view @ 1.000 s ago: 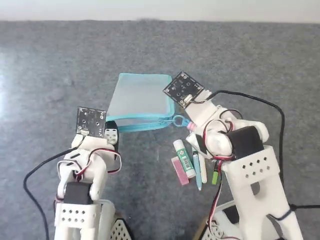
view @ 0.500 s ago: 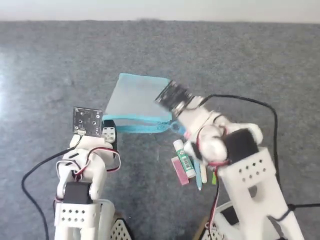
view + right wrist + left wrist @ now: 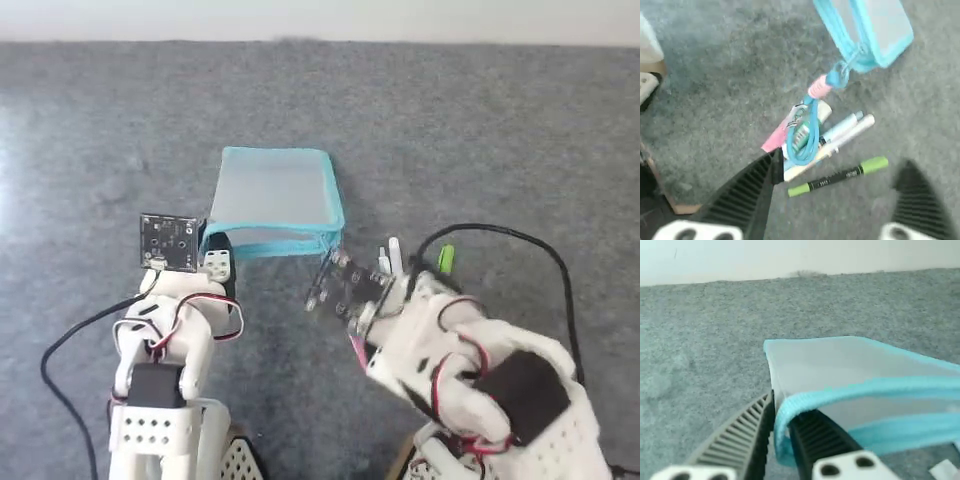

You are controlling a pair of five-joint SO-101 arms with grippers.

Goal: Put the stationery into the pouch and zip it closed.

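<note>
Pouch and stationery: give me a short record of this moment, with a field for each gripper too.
pouch: lying on the table, rim corner pinched
left gripper: shut on the pouch rim
right gripper: open, above the stationery
stationery: heaped on the table outside the pouch
zip cord: lying across the heap

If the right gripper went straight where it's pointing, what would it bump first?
Probably the stationery pile: the right gripper, open, points down at it, with the green pen and the blue strap loop nearest its line. Which it would touch first is hard to tell.
</note>
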